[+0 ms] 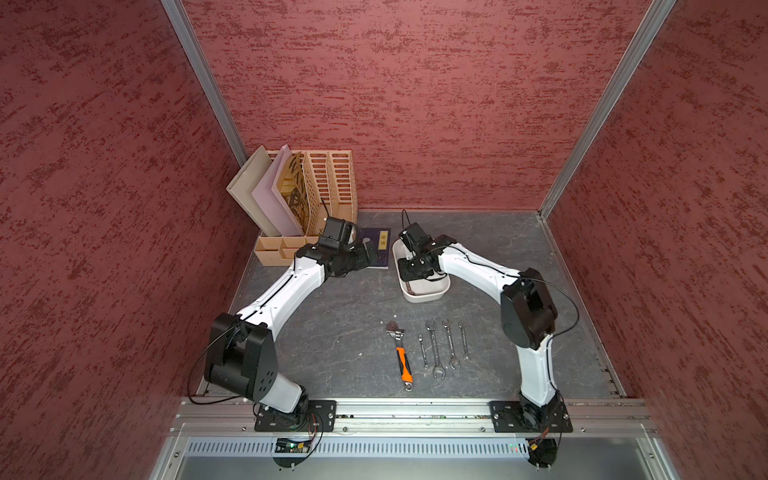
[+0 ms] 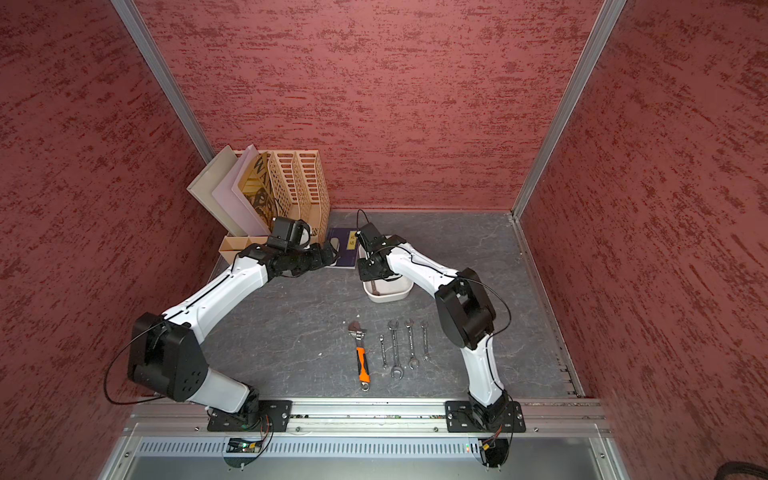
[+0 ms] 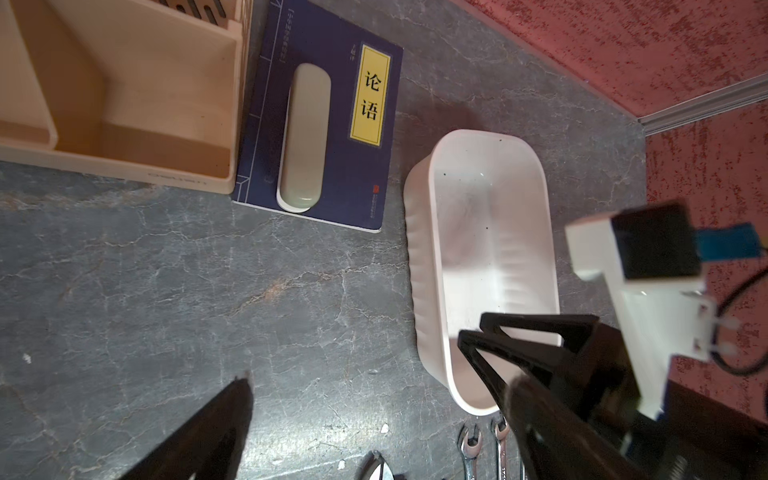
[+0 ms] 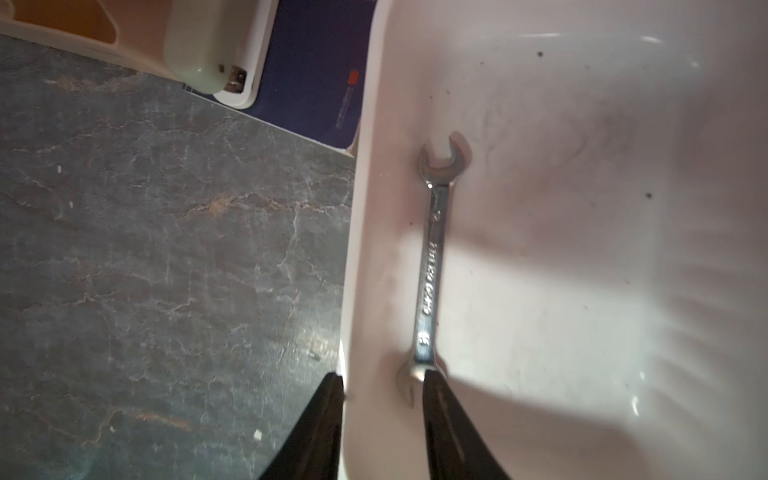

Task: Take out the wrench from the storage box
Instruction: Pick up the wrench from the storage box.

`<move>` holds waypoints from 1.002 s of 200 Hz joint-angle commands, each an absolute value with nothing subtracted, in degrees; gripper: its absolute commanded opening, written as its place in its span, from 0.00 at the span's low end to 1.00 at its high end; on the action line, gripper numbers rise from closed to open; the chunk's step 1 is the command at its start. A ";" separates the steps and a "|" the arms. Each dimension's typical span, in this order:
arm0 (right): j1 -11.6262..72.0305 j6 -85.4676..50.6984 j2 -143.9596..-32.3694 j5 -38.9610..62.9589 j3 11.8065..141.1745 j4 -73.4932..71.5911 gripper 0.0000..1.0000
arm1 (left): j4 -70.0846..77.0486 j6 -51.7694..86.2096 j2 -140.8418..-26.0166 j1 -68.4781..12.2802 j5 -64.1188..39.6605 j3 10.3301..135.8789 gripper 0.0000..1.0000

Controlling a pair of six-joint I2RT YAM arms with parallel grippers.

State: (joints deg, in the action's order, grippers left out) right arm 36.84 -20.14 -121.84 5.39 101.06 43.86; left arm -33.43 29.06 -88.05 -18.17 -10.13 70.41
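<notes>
One slim chrome wrench (image 4: pixel 432 266) lies in smooth white plastic storage box (image 4: pixel 582 270).

right wrist | storage box (image 4: pixel 582 291): white, smooth inside, a few dark specks | wrench (image 4: pixel 432 266): silver, open-ended, flat inside along the wall | right gripper (image 4: pixel 380 376): jaws apart, straddling that wall (one outside over the grey table (image 4: pixel 145 249), one on the wrench's near head) | beyond: blue book (image 4: pixel 316 83), pale case (image 4: pixel 199 50)

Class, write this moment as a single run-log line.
right gripper astride storage box wall, grip unclear | wrench in box | left gripper open
</notes>
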 commanded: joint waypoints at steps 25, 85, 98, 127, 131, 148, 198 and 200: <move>35.32 -15.84 -127.76 4.90 106.05 46.16 0.36 | -32.67 28.74 -90.43 -16.79 -11.86 73.17 1.00; 34.72 -14.75 -128.53 2.48 105.62 45.36 0.36 | -32.52 28.89 -91.52 -16.52 -12.79 73.62 1.00; 34.73 -14.29 -129.22 1.62 105.68 45.09 0.37 | -32.43 28.83 -91.52 -16.55 -12.75 73.52 1.00; 34.77 -13.89 -130.25 -0.67 106.17 44.61 0.39 | -32.35 28.88 -91.32 -16.52 -12.70 73.25 1.00; 34.72 -13.88 -130.30 -0.70 106.30 44.53 0.39 | -32.38 28.85 -91.27 -16.52 -12.64 73.23 1.00; 34.80 -14.21 -130.17 0.10 106.93 44.15 0.39 | -32.26 28.89 -91.32 -16.52 -12.65 73.13 1.00; 35.64 -14.94 -131.30 2.29 108.72 43.48 0.40 | -32.08 28.86 -90.72 -16.52 -12.76 72.84 1.00; 35.61 -15.01 -131.42 2.31 108.72 43.52 0.40 | -32.02 28.84 -90.64 -16.52 -12.81 72.86 1.00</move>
State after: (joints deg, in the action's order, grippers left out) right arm 34.94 -14.61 -129.88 1.93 106.59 44.88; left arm -33.10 29.08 -91.13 -16.86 -12.01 72.40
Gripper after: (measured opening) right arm 0.396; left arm 0.996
